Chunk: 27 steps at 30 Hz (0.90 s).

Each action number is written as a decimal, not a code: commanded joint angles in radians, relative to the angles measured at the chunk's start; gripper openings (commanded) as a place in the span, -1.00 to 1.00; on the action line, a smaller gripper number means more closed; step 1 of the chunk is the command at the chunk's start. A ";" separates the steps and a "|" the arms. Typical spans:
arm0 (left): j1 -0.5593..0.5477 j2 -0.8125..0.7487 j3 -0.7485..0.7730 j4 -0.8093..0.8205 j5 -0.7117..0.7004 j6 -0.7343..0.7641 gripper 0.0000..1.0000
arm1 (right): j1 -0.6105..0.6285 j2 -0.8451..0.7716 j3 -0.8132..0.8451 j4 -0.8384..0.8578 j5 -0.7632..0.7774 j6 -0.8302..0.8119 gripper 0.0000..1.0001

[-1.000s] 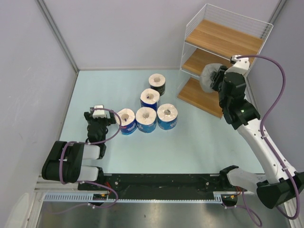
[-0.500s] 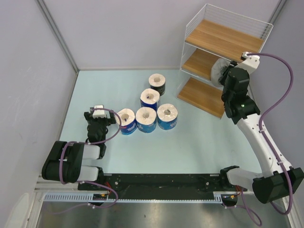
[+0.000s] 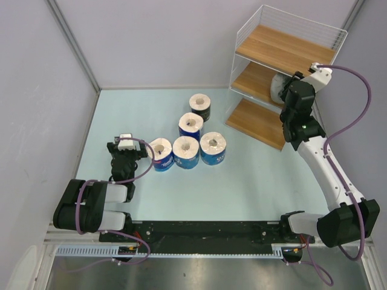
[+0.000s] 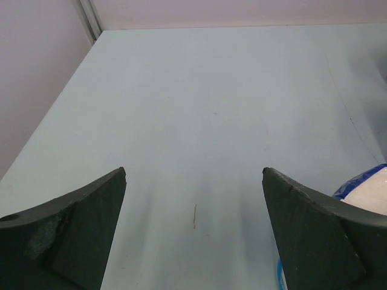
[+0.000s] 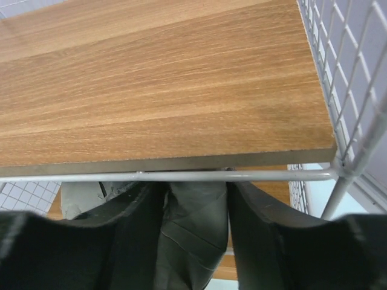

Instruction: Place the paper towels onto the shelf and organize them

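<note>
The shelf [image 3: 284,48] stands at the back right, three stepped wooden boards in a white wire frame. My right gripper [image 3: 283,90] is opening around the grey roll [image 3: 276,84] inside the middle tier. In the right wrist view the grey roll [image 5: 196,223] sits between my fingers, under the top board [image 5: 163,78]. On the table stand a black-wrapped roll [image 3: 200,107] and several blue rolls [image 3: 186,151]. My left gripper [image 3: 126,147] is open and empty, just left of the leftmost blue roll [image 3: 161,154], whose edge shows in the left wrist view [image 4: 369,193].
The shelf's white wire rail [image 5: 181,176] crosses just above my right fingers, and wire mesh [image 5: 344,72] closes its right side. Grey walls enclose the pale blue table [image 3: 151,115] on the left and back. The lowest board [image 3: 254,121] is bare.
My right arm has carried the grey roll to the right, deeper into the middle tier. The left arm and the table rolls have not moved.
</note>
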 commanded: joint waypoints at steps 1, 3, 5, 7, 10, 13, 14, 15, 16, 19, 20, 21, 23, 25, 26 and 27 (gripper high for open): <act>0.003 -0.015 0.014 0.024 0.032 -0.017 1.00 | -0.012 0.007 0.055 0.088 0.019 0.022 0.14; 0.003 -0.015 0.014 0.024 0.032 -0.017 1.00 | -0.015 0.007 0.055 0.082 0.015 0.025 0.24; 0.003 -0.014 0.014 0.026 0.032 -0.017 1.00 | -0.021 0.004 0.055 0.077 0.008 0.027 0.36; 0.003 -0.015 0.014 0.024 0.032 -0.017 1.00 | -0.022 -0.003 0.055 0.079 0.001 0.030 0.43; 0.003 -0.017 0.014 0.024 0.032 -0.017 0.99 | -0.024 -0.028 0.055 0.071 -0.027 0.028 0.47; 0.003 -0.015 0.014 0.024 0.032 -0.017 1.00 | -0.022 -0.069 0.055 0.021 -0.076 0.042 0.47; 0.003 -0.017 0.014 0.024 0.032 -0.017 0.99 | -0.019 -0.079 0.055 0.008 -0.093 0.056 0.47; 0.003 -0.015 0.014 0.024 0.032 -0.017 1.00 | -0.016 -0.095 0.054 -0.018 -0.111 0.057 0.49; 0.003 -0.017 0.014 0.024 0.032 -0.015 1.00 | -0.010 -0.108 0.049 -0.027 -0.140 0.056 0.50; 0.003 -0.015 0.014 0.026 0.032 -0.017 1.00 | 0.039 -0.147 0.037 -0.042 -0.119 0.031 0.55; 0.003 -0.015 0.014 0.024 0.032 -0.017 0.99 | 0.045 -0.155 0.026 -0.039 -0.116 0.030 0.56; 0.003 -0.017 0.014 0.024 0.032 -0.015 0.99 | 0.053 -0.168 0.021 -0.047 -0.120 0.033 0.57; 0.003 -0.017 0.014 0.026 0.032 -0.018 1.00 | 0.065 -0.201 0.006 -0.064 -0.151 0.043 0.56; 0.003 -0.015 0.014 0.024 0.032 -0.017 1.00 | 0.099 -0.212 -0.006 -0.093 -0.220 0.050 0.56; 0.003 -0.015 0.014 0.024 0.032 -0.017 1.00 | 0.117 -0.209 -0.011 -0.108 -0.243 0.054 0.56; 0.003 -0.017 0.014 0.024 0.032 -0.017 1.00 | 0.149 -0.200 -0.020 -0.143 -0.263 0.059 0.57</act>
